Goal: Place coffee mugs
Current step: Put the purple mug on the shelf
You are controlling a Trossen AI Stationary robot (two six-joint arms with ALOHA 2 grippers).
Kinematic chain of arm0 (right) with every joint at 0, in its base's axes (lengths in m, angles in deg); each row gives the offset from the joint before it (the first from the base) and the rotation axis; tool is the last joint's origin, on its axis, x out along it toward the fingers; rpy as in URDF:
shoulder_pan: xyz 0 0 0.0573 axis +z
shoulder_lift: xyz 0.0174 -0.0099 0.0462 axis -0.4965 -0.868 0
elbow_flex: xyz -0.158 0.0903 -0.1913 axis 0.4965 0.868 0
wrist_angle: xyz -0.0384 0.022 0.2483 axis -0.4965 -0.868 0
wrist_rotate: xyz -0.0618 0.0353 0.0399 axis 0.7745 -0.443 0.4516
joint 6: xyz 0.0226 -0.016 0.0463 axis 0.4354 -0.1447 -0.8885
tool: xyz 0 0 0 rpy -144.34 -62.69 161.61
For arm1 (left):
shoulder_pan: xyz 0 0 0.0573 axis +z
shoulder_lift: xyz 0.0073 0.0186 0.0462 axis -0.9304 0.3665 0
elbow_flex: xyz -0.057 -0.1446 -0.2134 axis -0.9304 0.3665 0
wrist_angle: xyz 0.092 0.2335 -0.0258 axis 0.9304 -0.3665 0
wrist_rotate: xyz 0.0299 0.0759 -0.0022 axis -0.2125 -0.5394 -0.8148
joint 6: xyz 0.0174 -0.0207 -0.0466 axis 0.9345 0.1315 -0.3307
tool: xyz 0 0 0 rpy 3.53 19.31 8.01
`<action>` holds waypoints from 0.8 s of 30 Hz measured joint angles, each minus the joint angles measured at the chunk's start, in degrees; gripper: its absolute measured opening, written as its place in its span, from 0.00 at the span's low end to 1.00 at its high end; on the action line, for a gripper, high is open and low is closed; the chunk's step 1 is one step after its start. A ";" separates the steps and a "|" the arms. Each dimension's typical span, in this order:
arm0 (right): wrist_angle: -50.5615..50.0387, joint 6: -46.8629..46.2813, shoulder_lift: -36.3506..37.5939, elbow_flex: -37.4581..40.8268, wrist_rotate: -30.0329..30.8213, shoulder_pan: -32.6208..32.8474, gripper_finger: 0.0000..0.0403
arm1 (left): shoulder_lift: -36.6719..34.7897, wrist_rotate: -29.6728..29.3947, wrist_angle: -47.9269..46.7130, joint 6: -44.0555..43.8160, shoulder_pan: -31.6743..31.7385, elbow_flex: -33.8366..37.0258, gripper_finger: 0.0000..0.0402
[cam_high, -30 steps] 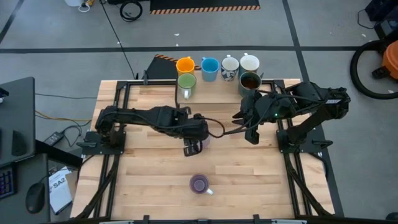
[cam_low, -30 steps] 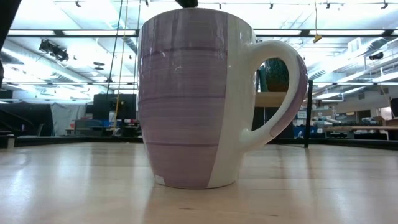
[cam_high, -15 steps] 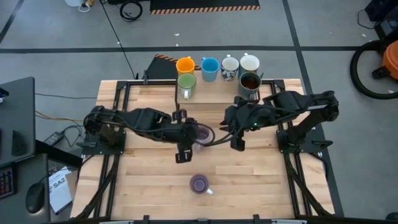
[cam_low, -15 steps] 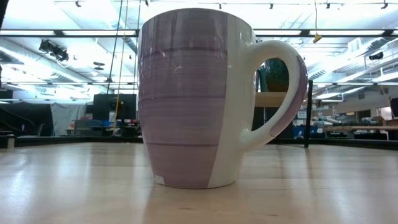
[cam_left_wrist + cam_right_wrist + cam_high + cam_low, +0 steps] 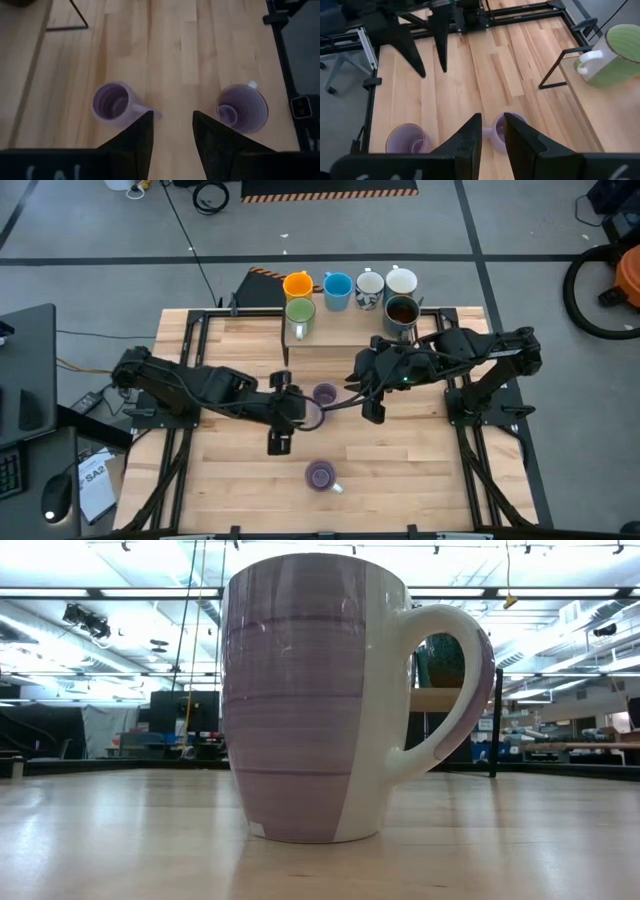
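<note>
Purple mug (image 5: 325, 395) sits between left hand (image 5: 279, 442) and right hand (image 5: 373, 413).

The table (image 5: 240, 480) is light wood with pale and darker strips side by side. Both robot arms are black, and so are the frames around the table. One mug (image 5: 300, 700) is soft purple with thin darker purple lines going round it, plus a white stripe and a white handle. Another purple mug (image 5: 325, 395) sits in the middle of the table. At the far edge there is an orange mug (image 5: 298, 284), a blue mug (image 5: 337, 286), a green mug (image 5: 300, 311) with a white handle, two white mugs (image 5: 401, 280) and a dark mug (image 5: 401, 311). The floor is grey
</note>
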 joint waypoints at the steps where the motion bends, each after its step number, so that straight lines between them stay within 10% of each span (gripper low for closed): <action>1: 0.02 -0.13 -0.27 0.00 0.00 0.00 0.21 | -1.35 0.23 0.79 -0.78 -0.14 1.99 0.35; 24: 2.47 1.53 -13.84 0.00 -12.55 -5.44 0.40 | -28.23 -1.08 14.46 -5.77 -0.36 29.64 0.35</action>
